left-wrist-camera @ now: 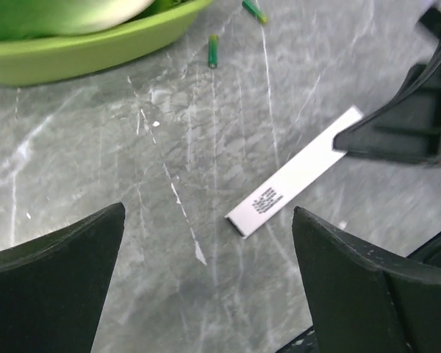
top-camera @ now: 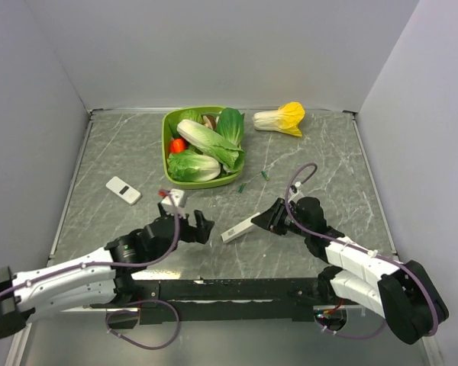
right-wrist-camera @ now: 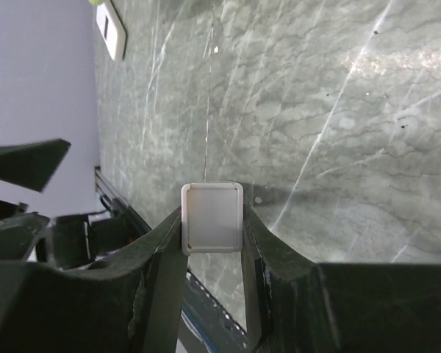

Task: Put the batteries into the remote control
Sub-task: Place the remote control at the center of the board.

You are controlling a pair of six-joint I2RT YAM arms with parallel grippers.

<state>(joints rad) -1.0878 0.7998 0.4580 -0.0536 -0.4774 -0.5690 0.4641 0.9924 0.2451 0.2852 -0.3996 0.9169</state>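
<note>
White slim remote control (top-camera: pixel 237 229) tight in right hand (top-camera: pixel 259 219); left hand (top-camera: pixel 204 227) wide apart.

Remote control (left-wrist-camera: pixel 298 169) label (left-wrist-camera: pixel 267 200) — print illegible.

I'm looking at a grey marbled table (top-camera: pixel 328 160). Toward the back stands a green bowl (top-camera: pixel 166 149) of leafy vegetables (top-camera: pixel 206 141), with a yellow-tipped cabbage (top-camera: pixel 281 118) lying to its right. Two batteries (top-camera: pixel 243 187) lie apart just in front of the bowl. A small white slab (top-camera: pixel 123 190) lies at the left.
</note>
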